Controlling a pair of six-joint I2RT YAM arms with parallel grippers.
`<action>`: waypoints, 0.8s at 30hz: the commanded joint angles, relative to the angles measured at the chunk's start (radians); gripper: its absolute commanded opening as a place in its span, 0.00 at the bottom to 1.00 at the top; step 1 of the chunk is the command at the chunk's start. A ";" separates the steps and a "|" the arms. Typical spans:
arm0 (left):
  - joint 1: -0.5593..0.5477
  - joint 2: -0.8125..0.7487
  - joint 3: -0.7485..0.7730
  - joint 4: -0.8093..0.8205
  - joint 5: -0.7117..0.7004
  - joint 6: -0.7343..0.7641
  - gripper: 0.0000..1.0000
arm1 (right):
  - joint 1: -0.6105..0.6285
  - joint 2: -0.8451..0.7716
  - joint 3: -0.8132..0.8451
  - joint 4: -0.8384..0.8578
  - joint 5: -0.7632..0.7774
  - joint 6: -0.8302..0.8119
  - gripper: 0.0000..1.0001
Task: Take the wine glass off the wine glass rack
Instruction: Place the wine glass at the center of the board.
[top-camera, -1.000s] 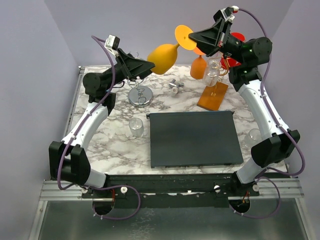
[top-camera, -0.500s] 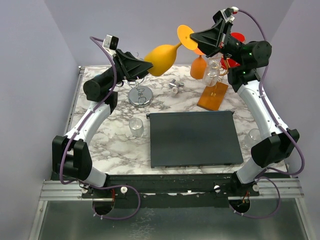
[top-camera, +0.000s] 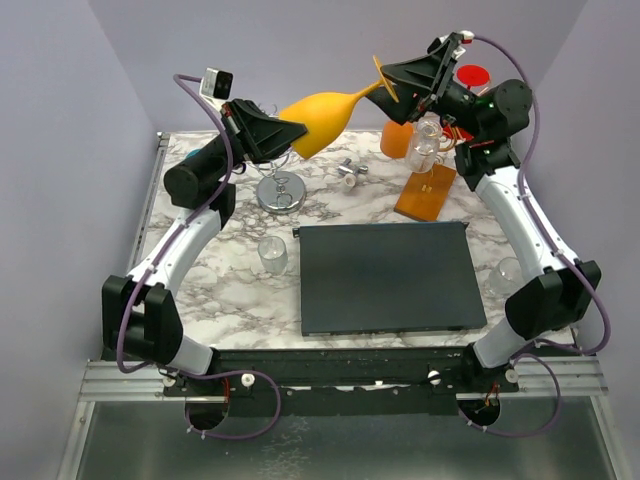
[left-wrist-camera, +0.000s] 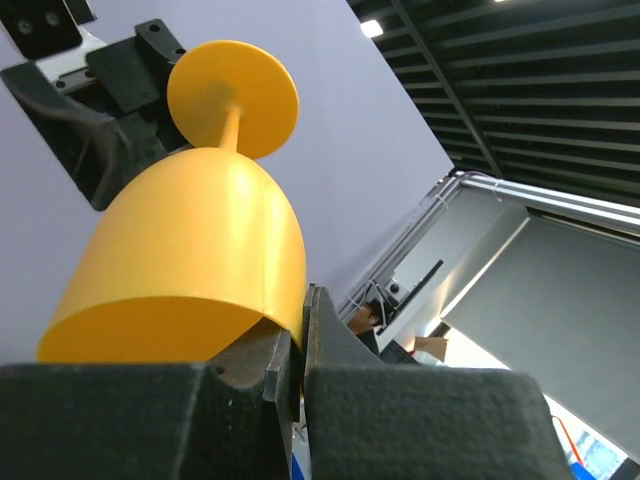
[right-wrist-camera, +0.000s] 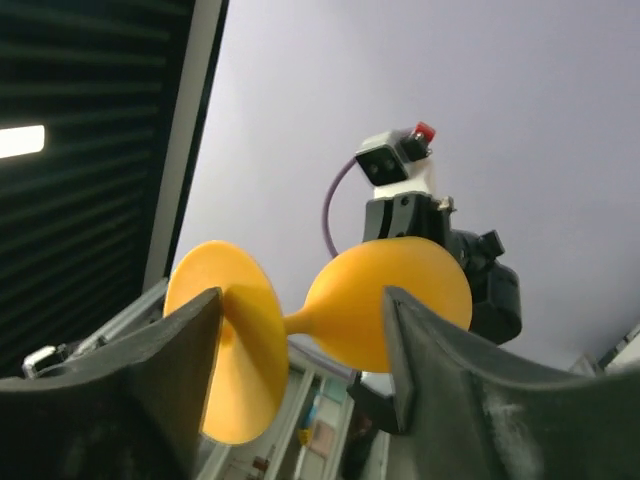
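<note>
Holding the orange wine glass (top-camera: 322, 108) up in the air here. It's off the wine glass rack (top-camera: 425, 193), out at roughly 10 o'clock from the rack's wooden base in the top view.

My left claw (top-camera: 293, 133) is clamped tight on the bowl wall right by the rim. My right claw (top-camera: 392, 88) stands open, with a finger on either side of the stem next to the foot. I can't tell if a pad is brushing the foot.

The glass lies nearly on its side. Its long axis runs from 8 o'clock to 2 o'clock, with the mouth at 8 toward my left claw and the foot at 2.

Handling-wise, my guess is that it's light and stiff with a smooth, slick skin. It's opaque, so it could be plastic, but I'd treat it as breakable anyway. A pinch on a thin rim is way off-centre, so it could swivel. The stem looks like the safer place to hold it, or the bowl deeper in.
</note>
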 joint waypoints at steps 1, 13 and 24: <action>-0.007 -0.072 -0.018 -0.091 0.017 0.097 0.00 | 0.012 -0.149 -0.036 -0.326 0.066 -0.342 0.76; 0.004 -0.356 0.045 -1.120 -0.078 0.707 0.00 | 0.006 -0.327 -0.075 -0.847 0.397 -0.826 1.00; 0.004 -0.485 0.225 -1.976 -0.559 1.022 0.00 | 0.007 -0.364 -0.036 -1.056 0.606 -1.079 1.00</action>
